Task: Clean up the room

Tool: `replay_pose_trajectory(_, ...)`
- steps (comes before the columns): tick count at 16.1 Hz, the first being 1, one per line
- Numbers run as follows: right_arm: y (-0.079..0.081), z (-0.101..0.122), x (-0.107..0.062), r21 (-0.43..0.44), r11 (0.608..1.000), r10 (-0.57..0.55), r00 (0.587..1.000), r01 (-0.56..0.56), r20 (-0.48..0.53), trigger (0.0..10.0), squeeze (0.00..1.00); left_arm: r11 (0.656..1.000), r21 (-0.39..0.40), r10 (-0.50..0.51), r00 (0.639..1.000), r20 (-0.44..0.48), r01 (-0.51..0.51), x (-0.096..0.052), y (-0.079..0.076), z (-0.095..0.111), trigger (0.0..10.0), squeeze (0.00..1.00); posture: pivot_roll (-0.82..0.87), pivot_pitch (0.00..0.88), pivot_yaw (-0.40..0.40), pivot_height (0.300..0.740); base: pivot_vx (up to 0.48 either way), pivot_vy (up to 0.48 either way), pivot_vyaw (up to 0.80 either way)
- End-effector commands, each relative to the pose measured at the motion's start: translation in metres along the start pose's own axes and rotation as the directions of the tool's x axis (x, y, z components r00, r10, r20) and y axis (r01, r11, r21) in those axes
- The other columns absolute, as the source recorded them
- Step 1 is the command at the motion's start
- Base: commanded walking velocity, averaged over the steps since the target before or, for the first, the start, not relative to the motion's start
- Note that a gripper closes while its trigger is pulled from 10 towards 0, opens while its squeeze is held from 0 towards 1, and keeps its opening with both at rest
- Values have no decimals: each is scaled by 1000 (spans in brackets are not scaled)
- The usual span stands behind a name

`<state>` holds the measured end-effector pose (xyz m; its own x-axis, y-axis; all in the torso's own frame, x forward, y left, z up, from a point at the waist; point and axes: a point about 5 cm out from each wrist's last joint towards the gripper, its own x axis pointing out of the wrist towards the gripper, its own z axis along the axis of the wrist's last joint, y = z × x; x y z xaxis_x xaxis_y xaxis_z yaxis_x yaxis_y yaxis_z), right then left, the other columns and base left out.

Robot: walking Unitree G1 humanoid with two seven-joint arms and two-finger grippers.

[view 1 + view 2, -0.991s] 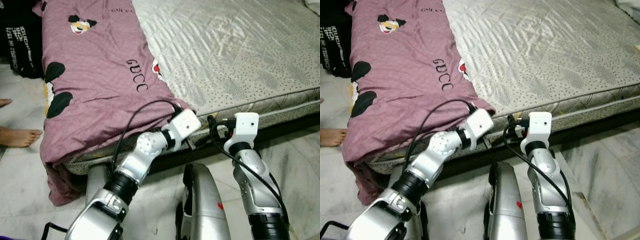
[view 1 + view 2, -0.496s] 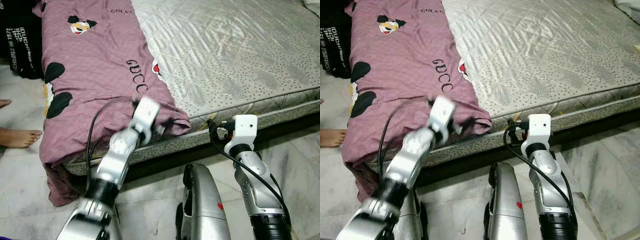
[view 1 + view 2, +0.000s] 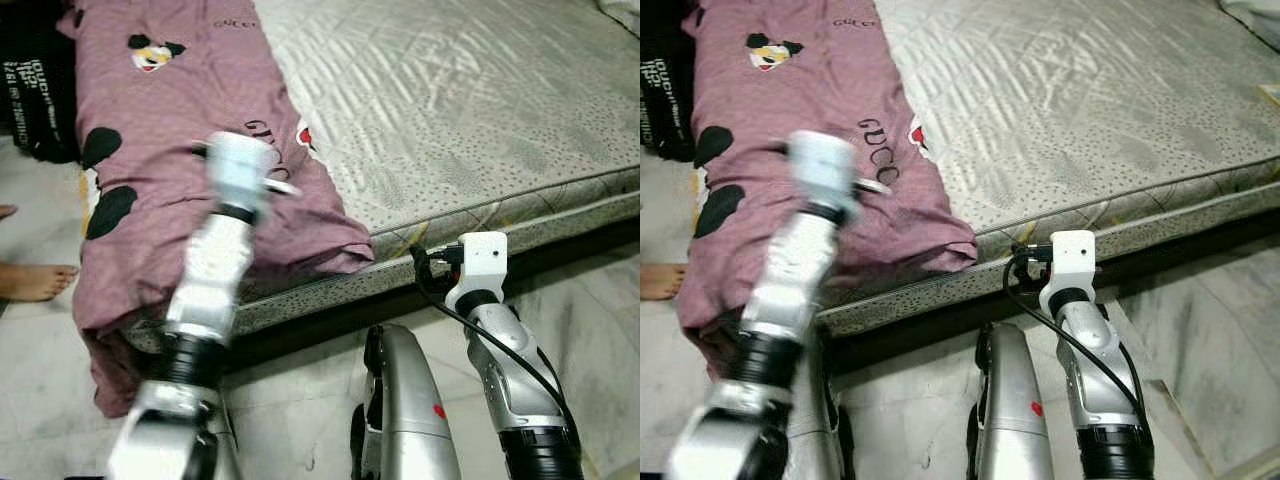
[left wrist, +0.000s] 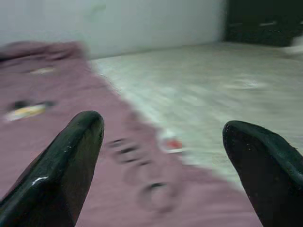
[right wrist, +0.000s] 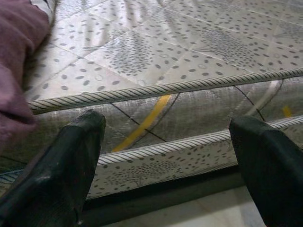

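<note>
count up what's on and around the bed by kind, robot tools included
purple blanket: 1
quilted mattress: 1
black cloth beside the bed: 1
person's feet on the floor: 2
robot tools: 2, the left tool over the blanket, the right tool at the mattress edge
total: 7

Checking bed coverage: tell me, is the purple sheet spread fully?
No. The purple sheet covers the mattress's left strip alone, its edge bunched.

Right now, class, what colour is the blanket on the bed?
Mauve-pink, with black lettering; the blanket shows best in the right eye view.
</note>
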<state>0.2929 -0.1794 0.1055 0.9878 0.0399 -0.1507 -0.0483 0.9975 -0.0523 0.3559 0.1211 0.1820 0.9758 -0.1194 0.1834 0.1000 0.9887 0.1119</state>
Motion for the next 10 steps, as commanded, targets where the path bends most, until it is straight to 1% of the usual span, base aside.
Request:
replay_pose_trajectory(1,-3,-1,0,-4,1000,-9,1000,9,-5,10000,0,998,6,60,983,-175,-60,-5,9,-32,10000,0,-32,120,-57,496,0,0,0)
replay_pose_trajectory(2,-3,-1,0,-3,1000,-9,1000,9,-4,10000,0,1000,27,18,955,-295,-10,-7,6,-52,10000,0,-33,117,-58,496,0,0,0)
replay_pose_trajectory(3,-3,-1,0,-3,1000,-9,1000,9,-4,10000,0,992,49,-83,907,-412,113,-13,-5,-72,10000,0,-36,115,-58,496,0,0,0)
replay_pose_trajectory(4,-3,0,1,-1,1000,-8,1000,7,-4,10000,0,981,30,-151,857,-493,190,-21,-16,-90,10000,0,-36,113,-61,496,0,0,0)
replay_pose_trajectory(5,-2,0,1,0,1000,-5,1000,5,-4,10000,0,953,6,-250,796,-551,304,-29,-29,-103,10000,0,-37,112,-60,496,0,0,0)
replay_pose_trajectory(6,-1,0,2,1,1000,-2,1000,2,-4,10000,0,940,-1,-273,752,-599,340,-34,-33,-113,10000,0,-36,104,-57,496,0,0,0)
replay_pose_trajectory(7,-1,0,3,2,1000,-2,1000,2,-3,10000,0,921,8,-300,721,-624,390,-38,-37,-119,10000,0,-36,102,-57,496,0,0,0)
replay_pose_trajectory(8,-1,0,4,3,1000,-3,1000,3,-2,10000,0,917,-7,-312,706,-636,399,-39,-41,-122,10000,0,-34,99,-53,496,0,0,0)
replay_pose_trajectory(9,-1,0,4,3,1000,-4,1000,4,-1,10000,0,914,-5,-317,707,-632,405,-39,-44,-122,10000,0,-33,97,-52,496,0,0,0)
replay_pose_trajectory(10,0,0,5,4,1000,-5,1000,5,1,10000,0,891,-3,-357,697,-622,453,-38,-55,-120,10000,0,-31,92,-49,496,0,0,0)
